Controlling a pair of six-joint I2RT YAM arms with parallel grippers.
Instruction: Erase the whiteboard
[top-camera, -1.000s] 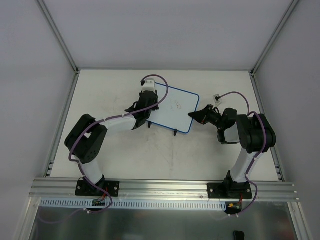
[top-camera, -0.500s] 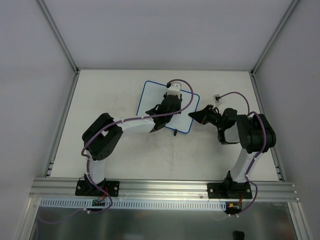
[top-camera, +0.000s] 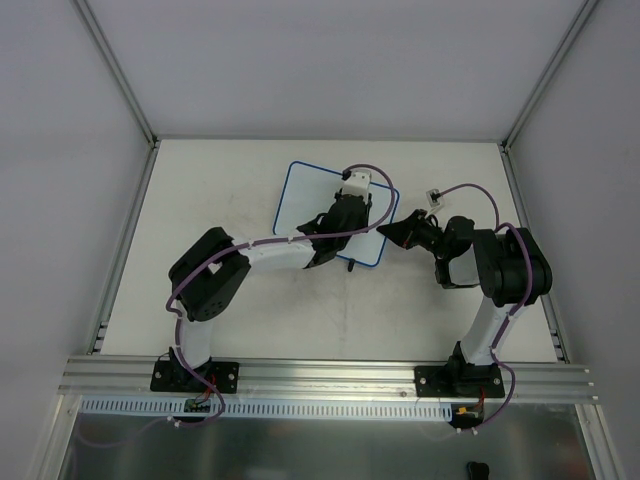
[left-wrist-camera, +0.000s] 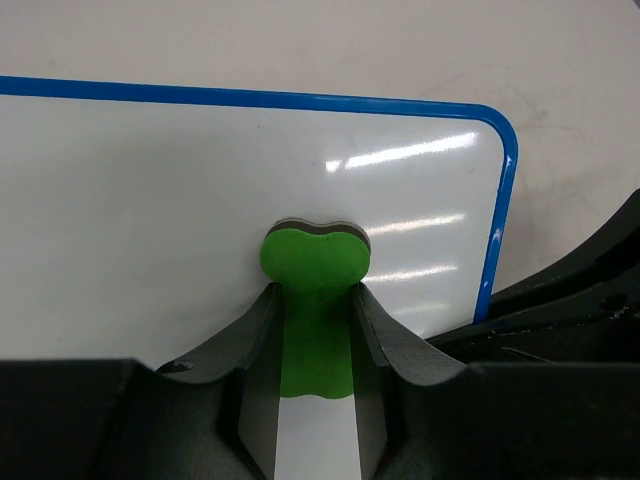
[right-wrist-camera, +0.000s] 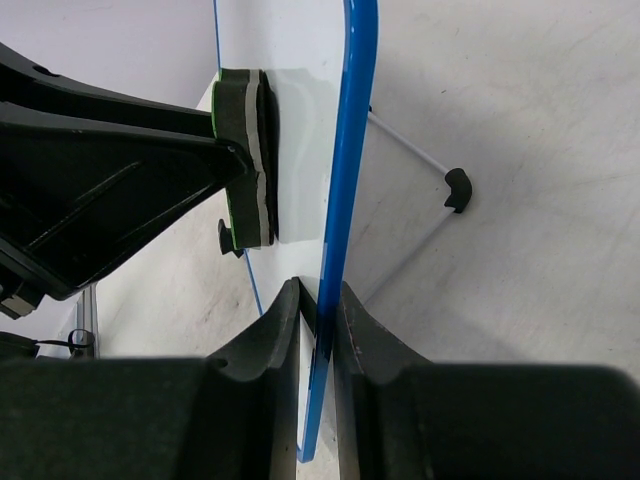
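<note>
Your whiteboard (top-camera: 303, 195) stands propped up near the middle of the worktop (top-camera: 220, 180), toward its far edge. Your right end effector (right-wrist-camera: 318, 300) is clenched on the blue rim (right-wrist-camera: 356, 150) at the board's right side. Your left end effector (left-wrist-camera: 315, 310) grasps the green eraser (left-wrist-camera: 313, 258), which is pressed flat against the board's face near that rim.
</note>
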